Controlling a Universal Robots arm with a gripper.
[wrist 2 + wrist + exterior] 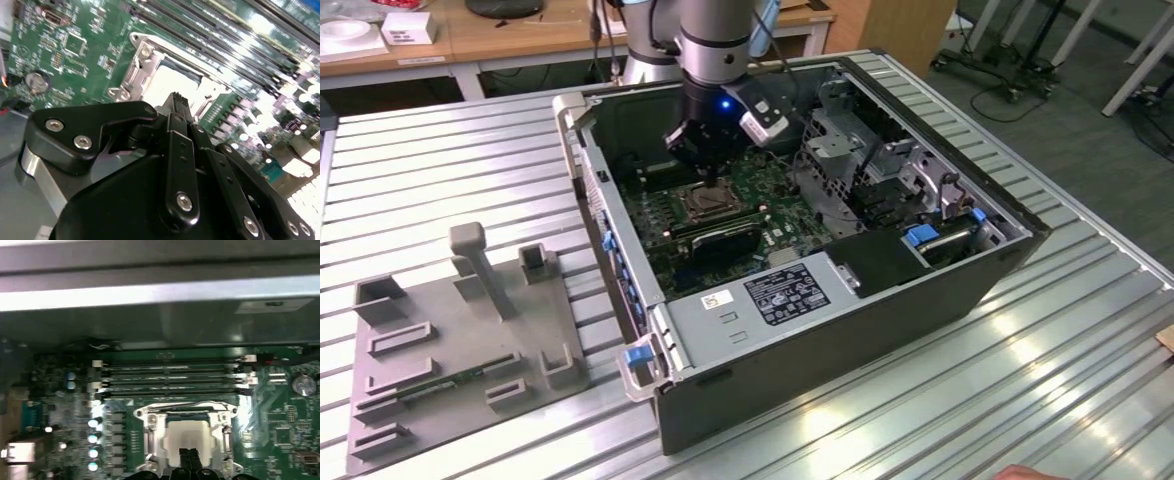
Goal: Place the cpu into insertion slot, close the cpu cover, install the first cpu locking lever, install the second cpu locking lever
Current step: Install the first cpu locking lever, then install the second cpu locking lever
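Gripper [189,456] lowered over the insertion slot [710,203]

Jaws are seen closed together, nothing gripped; the cpu [188,436] is seated in the slot.

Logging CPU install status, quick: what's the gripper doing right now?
Gripper: shut, fingertips together over the cpu in the insertion slot.

Matt black gripper [176,107], shiny metal cpu cover [187,412], ribbed aluminium table [440,180]

Ribbed metal counter [440,160] carries an open computer case [854,330] and, toward the exterior view's left, a grey fixture tray [454,360].
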